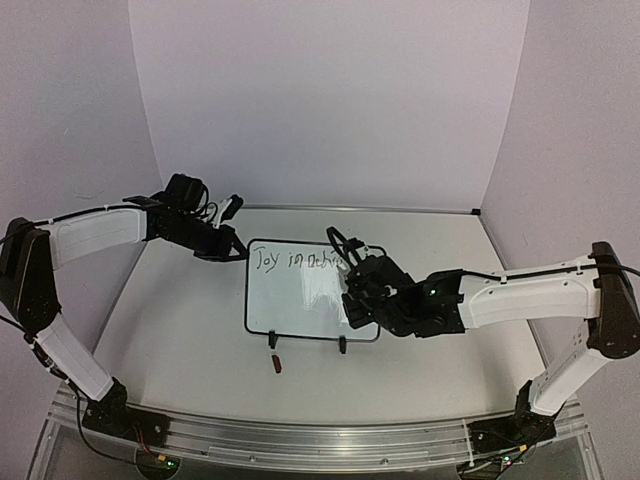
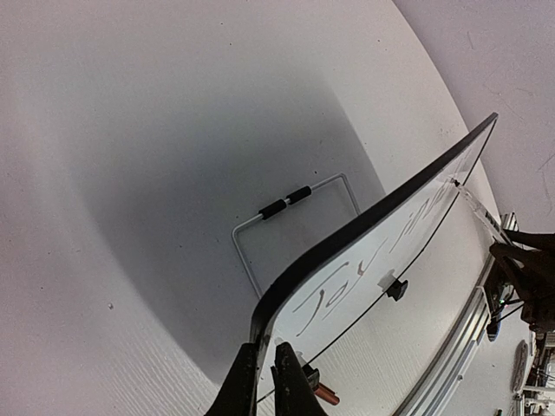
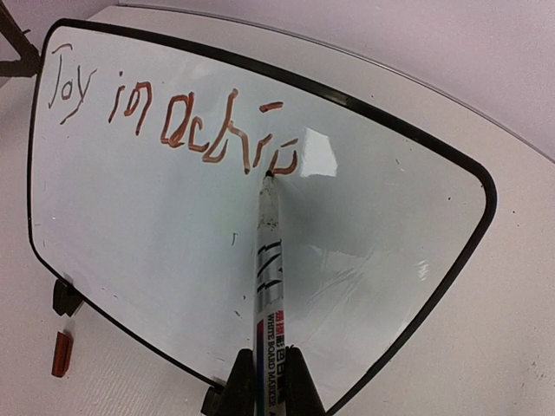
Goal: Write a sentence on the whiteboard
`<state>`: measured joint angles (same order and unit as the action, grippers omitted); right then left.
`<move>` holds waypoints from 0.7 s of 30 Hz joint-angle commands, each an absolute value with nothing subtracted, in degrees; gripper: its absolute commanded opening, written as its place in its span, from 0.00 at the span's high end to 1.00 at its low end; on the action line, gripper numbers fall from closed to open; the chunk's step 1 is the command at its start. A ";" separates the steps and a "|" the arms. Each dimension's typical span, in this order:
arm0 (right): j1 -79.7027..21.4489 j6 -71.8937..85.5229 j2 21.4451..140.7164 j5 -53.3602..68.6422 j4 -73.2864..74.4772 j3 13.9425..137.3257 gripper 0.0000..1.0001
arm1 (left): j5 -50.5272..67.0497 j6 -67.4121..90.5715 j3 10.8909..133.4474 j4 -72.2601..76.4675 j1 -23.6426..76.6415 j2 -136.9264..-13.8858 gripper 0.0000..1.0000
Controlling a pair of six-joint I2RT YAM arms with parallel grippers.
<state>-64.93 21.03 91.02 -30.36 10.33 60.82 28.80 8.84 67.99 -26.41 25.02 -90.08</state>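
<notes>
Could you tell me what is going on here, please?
The robot is writing on a whiteboard. The left pincer clamps its top left corner, while the right pincer holds a marker with the tip on the surface. "Joy in" and part of a third word are written. A red cap lies on the table near the board's foot.

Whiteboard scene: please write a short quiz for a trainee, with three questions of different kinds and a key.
1. True or false: the whiteboard is blank.
2. What do the right jaws hold? A the marker; B a sponge; C nothing.
3. Fill in: the first word written on the whiteboard is ___.
Key: 1 false; 2 A; 3 Joy.
</notes>
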 commanded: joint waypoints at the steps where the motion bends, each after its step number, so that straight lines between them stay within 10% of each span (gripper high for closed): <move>1: -64.85 22.24 89.76 -30.30 12.01 60.12 1.00 | 29.44 8.42 68.42 -25.31 25.05 -89.81 0.92; 21: -64.94 22.25 84.81 -34.01 12.36 59.02 1.00 | 29.45 8.44 68.52 -25.29 25.09 -89.86 0.92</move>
<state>-64.93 21.80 88.57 -31.69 12.51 59.94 28.82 8.84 67.99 -26.46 25.02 -90.08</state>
